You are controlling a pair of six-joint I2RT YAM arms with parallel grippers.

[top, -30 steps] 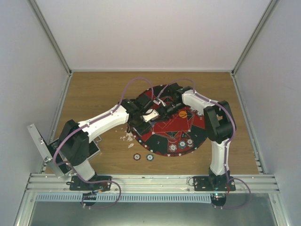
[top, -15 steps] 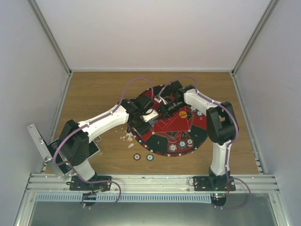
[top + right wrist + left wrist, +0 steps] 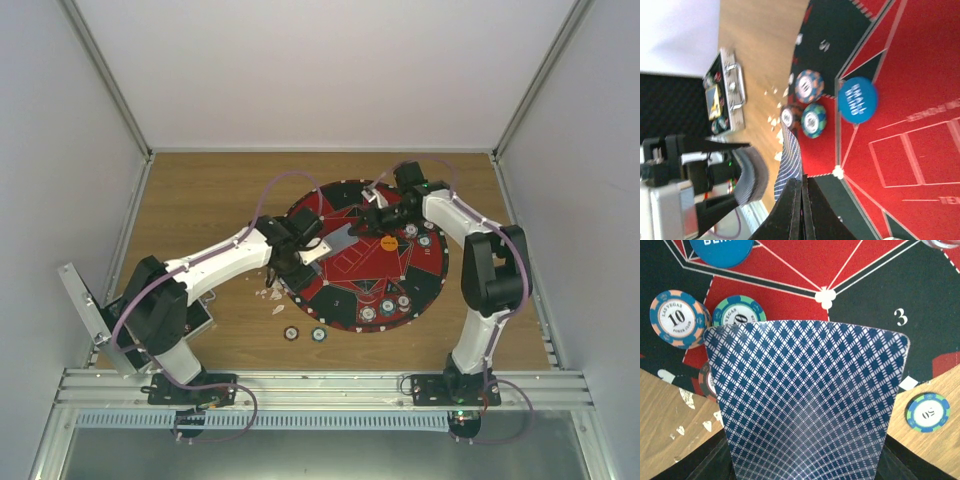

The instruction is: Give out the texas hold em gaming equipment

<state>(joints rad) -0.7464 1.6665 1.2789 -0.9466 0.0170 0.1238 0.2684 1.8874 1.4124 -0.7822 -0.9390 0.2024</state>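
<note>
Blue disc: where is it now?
Right wrist view, upper middle: the blue disc lies on the mat, just right of the teal chip.

Checked playing card (image 3: pixel 807 400): coated paper stock, smooth, faint sheen low on back. Then poker chip (image 3: pixel 679 319): moulded plastic, matt rim, paper-like centre label. Then blue disc (image 3: pixel 722 251): smooth plastic, satin. Round mat (image 3: pixel 875 290): matt, cloth-like, printed lines. Bare table (image 3: pixel 660 410): wood grain, dull finish. My right fingers (image 3: pixel 790 210): black plastic, matt. Open case (image 3: pixel 735 85): bright metal handle, glossy.
</note>
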